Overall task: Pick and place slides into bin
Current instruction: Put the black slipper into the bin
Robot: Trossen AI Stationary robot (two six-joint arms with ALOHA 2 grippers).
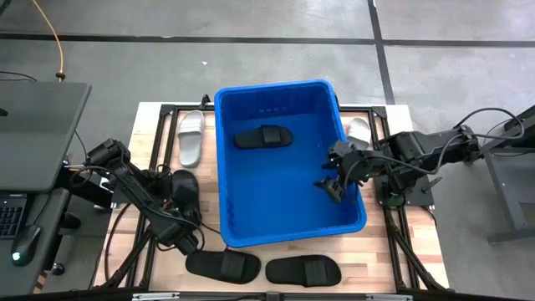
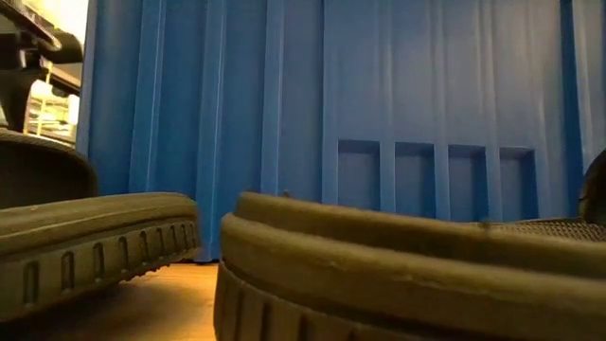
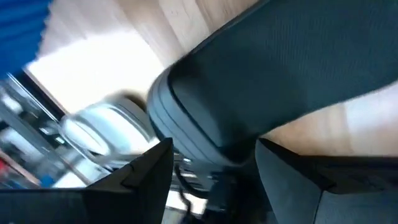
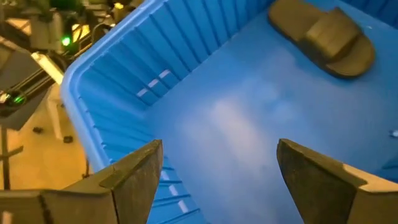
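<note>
The blue bin [image 1: 288, 167] stands mid-table with one black slide [image 1: 262, 136] lying in it, which also shows in the right wrist view [image 4: 323, 34]. My left gripper [image 1: 180, 219] is at the near end of another black slide [image 1: 183, 192] left of the bin. My right gripper [image 1: 334, 180] hangs open and empty over the bin's right part, above its floor [image 4: 249, 124]. One white slide [image 1: 191, 138] lies at the far left of the bin and another [image 1: 359, 130] at its far right. Two black slides [image 1: 223, 266] [image 1: 303, 270] lie at the near edge. My left gripper has the black slide's near end [image 3: 211, 137] between its two fingers [image 3: 149, 168]. The fingers come down at a slant from the table's left side. The slide fills the gap; its near end is raised off the table.
The bin's near wall [image 2: 379, 114] rises behind the two black slides at the near edge [image 2: 95, 237] [image 2: 407, 275]. A dark side table with a keyboard [image 1: 33, 134] stands beyond the table's left edge. Bare wood [image 1: 159, 134] shows left of the white slide.
</note>
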